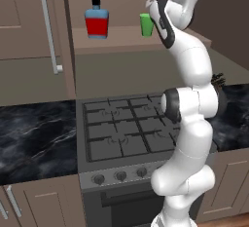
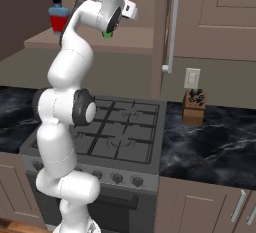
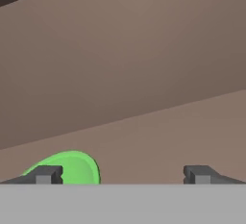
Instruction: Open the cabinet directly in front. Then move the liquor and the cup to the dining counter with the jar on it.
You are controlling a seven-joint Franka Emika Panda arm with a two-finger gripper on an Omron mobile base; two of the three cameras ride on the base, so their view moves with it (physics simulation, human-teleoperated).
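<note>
The cabinet stands open above the stove, its left door (image 1: 26, 26) and right door (image 2: 215, 17) swung wide. On its shelf (image 1: 121, 38) stand the liquor (image 1: 97, 22), pale blue with a red label and black cap, and to its right the green cup (image 1: 146, 25). My gripper (image 3: 122, 176) is open and reaches in over the shelf just in front of the cup (image 3: 74, 168). The cup sits by the left fingertip (image 3: 45, 175), off centre, and nothing is gripped. The arm hides most of the cup (image 2: 107, 35) in the right base view. The dining counter and jar are out of view.
A grey stove (image 1: 126, 133) with several knobs lies below the cabinet. Black marble worktop (image 1: 34, 138) flanks it on both sides. A knife block (image 2: 194, 106) stands on the right worktop under a wall outlet (image 2: 192, 78). Low taupe cabinets (image 2: 200, 207) run underneath.
</note>
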